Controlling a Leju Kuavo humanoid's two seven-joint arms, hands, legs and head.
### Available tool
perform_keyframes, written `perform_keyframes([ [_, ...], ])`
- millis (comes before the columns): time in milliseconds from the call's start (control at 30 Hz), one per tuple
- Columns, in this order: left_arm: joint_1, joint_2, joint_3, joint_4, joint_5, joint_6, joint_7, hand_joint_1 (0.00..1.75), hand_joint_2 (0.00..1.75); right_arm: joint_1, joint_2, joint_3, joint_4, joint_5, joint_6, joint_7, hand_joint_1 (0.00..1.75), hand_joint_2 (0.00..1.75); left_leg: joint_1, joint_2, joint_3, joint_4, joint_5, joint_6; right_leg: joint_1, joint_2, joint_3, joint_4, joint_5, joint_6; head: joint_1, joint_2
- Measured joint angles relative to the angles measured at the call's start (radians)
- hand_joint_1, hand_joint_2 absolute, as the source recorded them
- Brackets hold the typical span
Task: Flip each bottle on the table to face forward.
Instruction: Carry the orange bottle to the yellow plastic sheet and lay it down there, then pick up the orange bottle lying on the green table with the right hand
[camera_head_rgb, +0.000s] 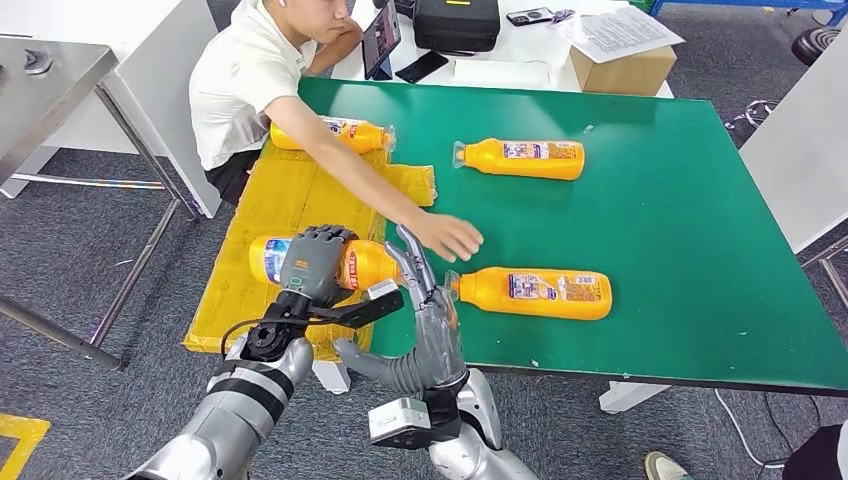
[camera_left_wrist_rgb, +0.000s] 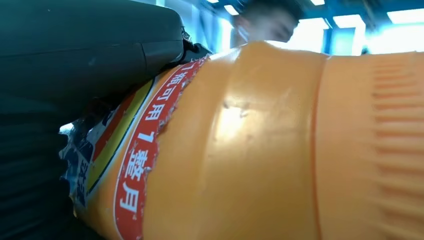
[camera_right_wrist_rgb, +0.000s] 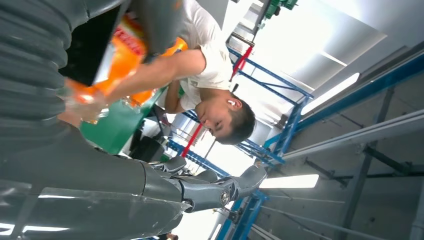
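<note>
Bottle (camera_head_rgb: 362, 264), smooth orange plastic, ribbed cap

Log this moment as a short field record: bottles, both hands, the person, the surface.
bottles: four orange bottles, all lying on their sides
held bottle: left hand grips the near-left bottle over the yellow cardboard
right hand: fingers apart, holds nothing, beside the near bottle
person's hand: reaching over the green table
far bottles: one on cardboard, one on green
</note>
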Motion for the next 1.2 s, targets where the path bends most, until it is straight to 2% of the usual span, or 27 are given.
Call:
perform_keyframes([
  [67,-0.038,0.004,-0.035,0.049,0.045,-0.060,0.008,1.17,1.75,-0.001,-0.005,0.005,-0.014,-0.003,0.000,0.000,0.00,1.75,0.000,0.000,0.000,0.000,0.000,0.000,0.000,0.000,0.000,0.000,0.000,0.000,0.000,0.000],
  [133,-0.074,0.008,-0.058,0.091,0.078,-0.135,0.025,1.06,1.75,-0.001,-0.008,0.008,-0.029,-0.006,0.000,0.000,0.00,1.75,0.000,0.000,0.000,0.000,0.000,0.000,0.000,0.000,0.000,0.000,0.000,0.000,0.000,0.000],
  [267,-0.133,0.019,-0.097,0.172,0.107,-0.259,0.058,1.67,1.75,-0.001,-0.015,0.010,-0.055,-0.011,0.000,0.000,0.00,1.75,0.000,0.000,-0.001,0.000,0.000,0.000,0.000,0.000,0.000,0.000,0.000,0.000,0.000,0.000],
  [300,-0.143,0.023,-0.104,0.187,0.114,-0.269,0.062,1.73,1.75,-0.001,-0.016,0.010,-0.061,-0.013,0.000,0.000,0.00,1.75,0.000,0.000,-0.001,0.000,0.000,0.000,0.000,0.000,-0.001,0.000,0.000,0.000,0.000,0.000],
  [333,-0.152,0.026,-0.109,0.200,0.122,-0.275,0.063,1.71,1.75,-0.001,-0.018,0.010,-0.067,-0.015,0.000,0.000,0.00,1.75,0.000,0.000,-0.001,0.000,0.000,0.000,0.000,0.000,-0.001,0.000,0.000,0.000,0.000,0.000],
  [367,-0.158,0.030,-0.113,0.209,0.128,-0.276,0.063,1.50,1.75,-0.001,-0.020,0.011,-0.072,-0.016,0.000,0.000,0.00,1.75,0.000,0.000,-0.001,0.000,0.000,0.000,0.000,0.000,-0.001,0.000,0.000,0.000,0.000,0.000],
  [433,-0.167,0.036,-0.119,0.226,0.135,-0.276,0.063,0.70,1.75,-0.001,-0.023,0.015,-0.080,-0.020,0.000,0.000,0.00,1.75,0.000,0.000,-0.001,0.000,0.000,0.000,0.000,0.000,-0.001,0.000,0.000,0.000,0.000,0.000],
  [467,-0.171,0.038,-0.122,0.233,0.137,-0.277,0.063,0.31,1.75,-0.001,-0.024,0.018,-0.083,-0.023,0.000,0.000,0.00,1.31,0.000,0.000,-0.001,0.000,0.000,0.000,0.000,0.000,0.000,0.000,0.000,0.000,0.000,0.000],
  [500,-0.175,0.040,-0.124,0.240,0.141,-0.282,0.062,0.09,1.75,-0.002,-0.025,0.020,-0.086,-0.027,0.000,-0.001,0.00,0.87,0.000,0.000,-0.001,0.000,0.000,0.000,0.000,0.000,0.000,0.000,0.000,0.000,0.000,0.000],
  [567,-0.180,0.042,-0.125,0.248,0.159,-0.307,0.046,0.03,1.75,-0.002,-0.027,0.025,-0.088,-0.036,0.000,-0.001,0.00,0.00,0.000,0.000,-0.001,0.000,0.000,0.000,0.000,0.000,0.000,0.000,0.000,0.000,0.000,0.000],
  [733,-0.189,0.041,-0.123,0.259,0.245,-0.400,-0.041,0.03,1.75,-0.007,-0.034,0.039,-0.089,-0.060,0.000,-0.001,0.00,0.00,0.000,0.000,-0.001,0.000,0.000,0.000,0.000,0.000,0.000,0.000,0.000,0.000,0.000,0.000],
  [1200,-0.189,0.041,-0.122,0.269,0.260,-0.414,-0.055,0.01,1.75,-0.009,-0.043,0.050,-0.091,-0.065,0.000,-0.001,0.00,0.00,0.000,0.000,-0.001,0.000,0.000,0.000,0.000,0.000,0.000,0.000,0.000,0.000,0.000,0.000],
])
